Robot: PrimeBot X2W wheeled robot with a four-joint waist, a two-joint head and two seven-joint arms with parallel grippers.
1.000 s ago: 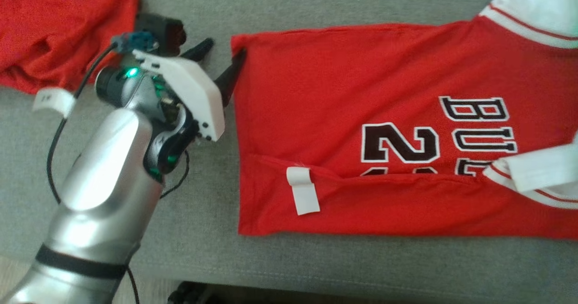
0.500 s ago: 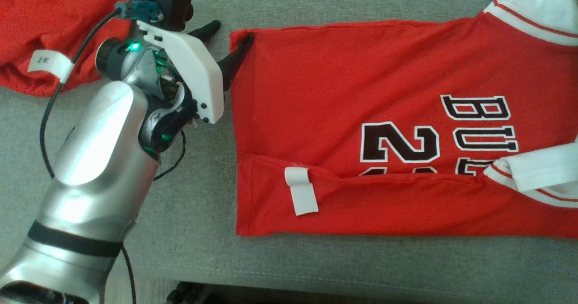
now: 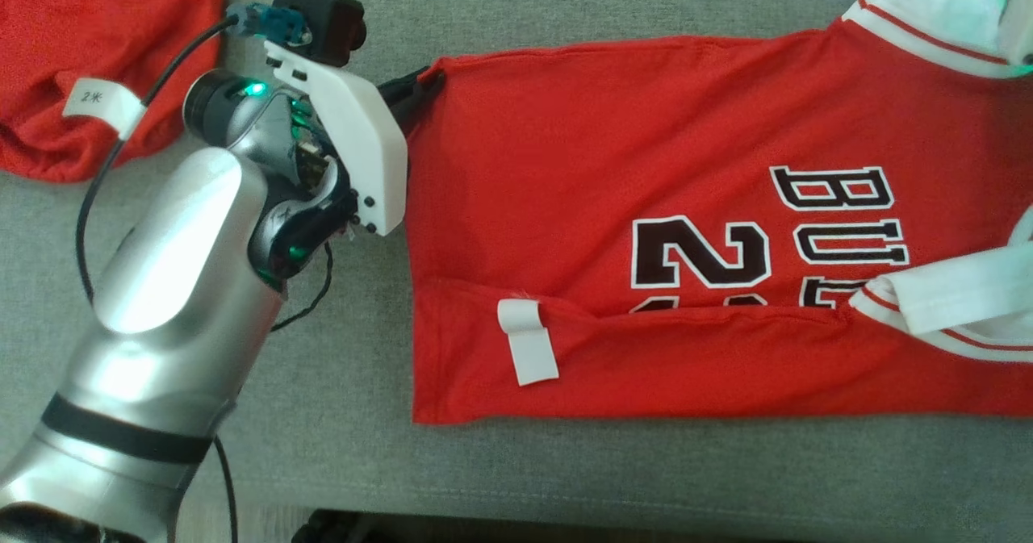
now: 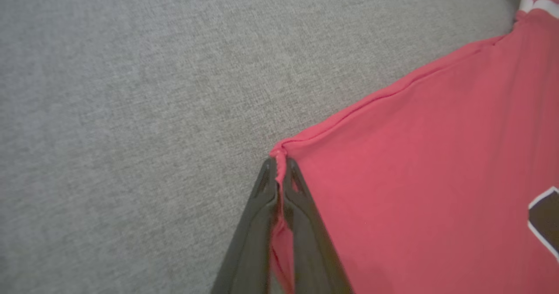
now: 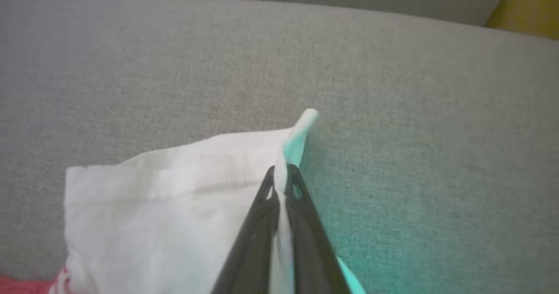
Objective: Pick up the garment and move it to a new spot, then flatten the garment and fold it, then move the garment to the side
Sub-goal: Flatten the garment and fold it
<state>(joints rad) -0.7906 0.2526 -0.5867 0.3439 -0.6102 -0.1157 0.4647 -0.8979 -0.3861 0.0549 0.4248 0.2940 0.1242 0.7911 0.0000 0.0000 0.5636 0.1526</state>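
Note:
The garment is a red jersey with black lettering and white sleeves, lying flat on the grey cushion, its lower long edge folded up. My left gripper is shut on the jersey's far-left hem corner; in the left wrist view the dark fingers pinch the red corner of the cloth. In the right wrist view my right gripper is shut on the edge of the white sleeve, whose tip sticks up past the fingertips. A white tag sits on the folded-up lower edge.
A second red garment lies bunched at the far left of the cushion. A black cable loops beside my left forearm. The cushion's front edge runs along the bottom of the head view. A yellow object sits beyond the cushion.
My left gripper has closed on the jersey's hem corner; a second ago its fingers stood apart around that corner. The head camera has shifted slightly, moving the whole scene.

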